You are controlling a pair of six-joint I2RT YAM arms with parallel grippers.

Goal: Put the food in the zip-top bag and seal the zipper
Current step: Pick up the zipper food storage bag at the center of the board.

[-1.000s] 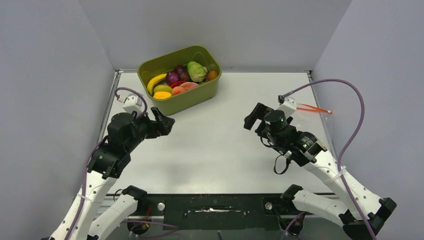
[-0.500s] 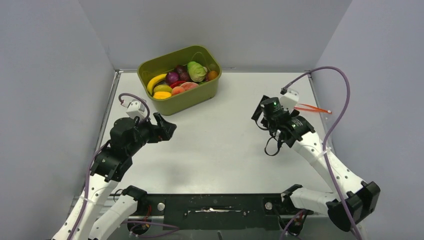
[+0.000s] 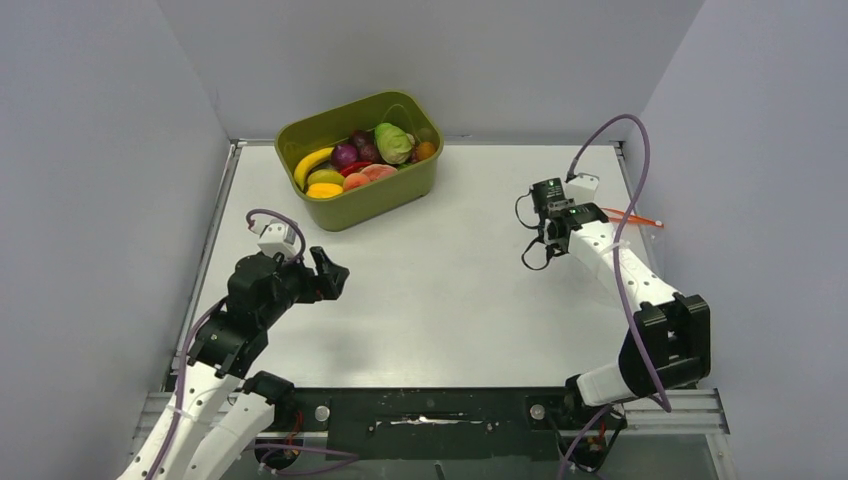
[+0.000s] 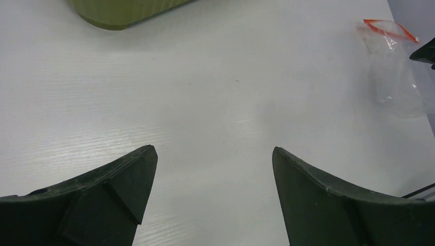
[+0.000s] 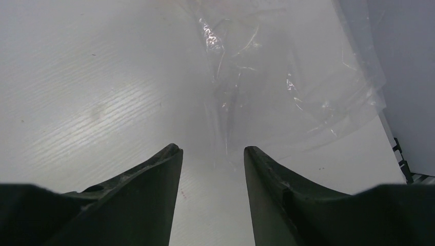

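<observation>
At the far right of the worktop (image 3: 440, 270), close against the side wall: zip-top bag (image 5: 287, 77), flat, crumpled and seemingly empty, with the red-orange zipper (image 4: 391, 29) along one rim. Just short of it, the right end effector (image 5: 213, 154), jaws parted with nothing gripped and tips well above the worktop at the bag's near edge. Contact with the film impossible to judge. Far left corner: food (image 3: 360, 160), all heaped in the olive tub (image 3: 385, 200), well apart from the bag. Left end effector (image 4: 214, 151) spread wide and carrying nothing, hovering over bare worktop, nearer the tub than the bag.

Step in hand, by the look of it: taking hold of the bag.

- Go in low and shallow, sliding one finger under the film and landing the other on top.
- Pinch a raised fold rather than a flat patch.
- Expect thin clear plastic to slip away or cling to the surface.
- Close slowly.
- Avoid clamping both layers together near the mouth, for easier opening afterwards.
- Aim nearer the zipper if reachable, probably stiffer and easier to hold.
- Draw the bag toward the middle, away from the side wall and within reach of both arms.
- Keep the left end effector open, ready for the opposite lip.
</observation>
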